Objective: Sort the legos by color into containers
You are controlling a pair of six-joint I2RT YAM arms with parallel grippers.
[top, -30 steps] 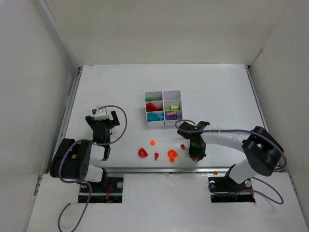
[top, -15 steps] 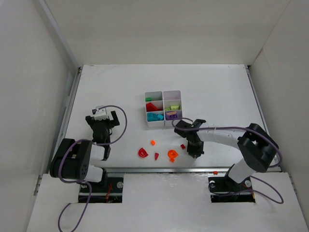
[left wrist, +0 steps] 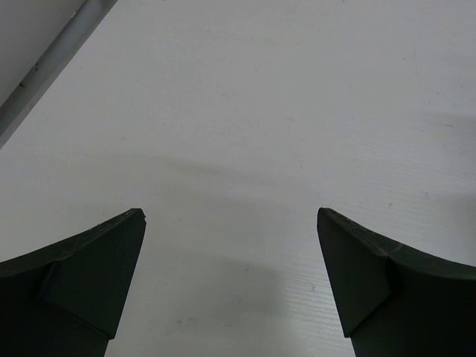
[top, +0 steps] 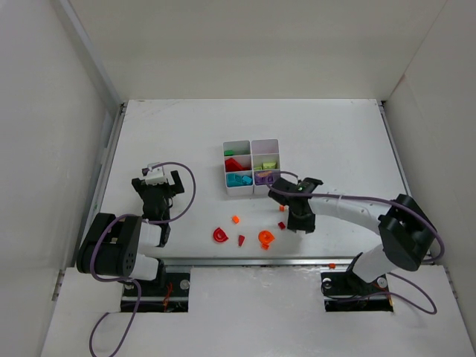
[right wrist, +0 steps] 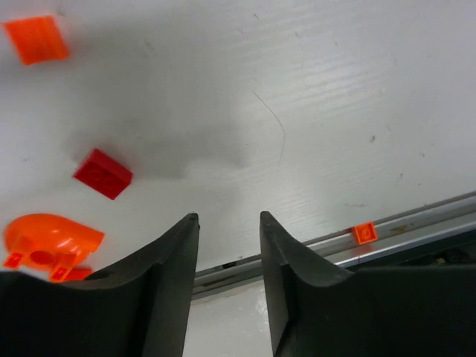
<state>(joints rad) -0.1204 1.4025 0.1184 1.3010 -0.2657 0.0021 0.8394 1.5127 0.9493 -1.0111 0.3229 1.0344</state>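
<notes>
- The right gripper point(right wrist: 228, 217) is shown with its jaws parted by only a narrow slit; bare table point(top: 335, 149) is seen through the slit, and nothing is grasped.
- It is placed over the table just off the near right corner of the organiser point(top: 251, 192). Whether its tips touch the surface cannot be told.
- A red brick point(right wrist: 103, 173) lies just to its left, apart from the fingers. An orange curved piece point(right wrist: 48, 238) is seen nearer the arm bases, and an orange tile point(right wrist: 36, 39) farther out.
- The left gripper point(left wrist: 230, 216) is spread wide over bare table, well left of the organiser, with nothing between its jaws.
- In the organiser's left column, dark green pieces point(top: 229, 153) are held in the far compartment, red pieces point(top: 236, 163) in the middle one and teal pieces point(top: 238, 179) in the near one.
- In the right column, lime green pieces point(top: 265, 163) are held in the middle compartment and purple pieces point(top: 263, 177) in the near one.
- Unsorted legos are left on the table near the organiser's front: a red curved piece point(top: 220, 235), a small orange piece point(top: 235, 219) and a small red piece point(top: 241, 239).
- One orange stud piece point(right wrist: 364, 233) is lodged on the rail point(right wrist: 424, 217) at the table's near edge.
</notes>
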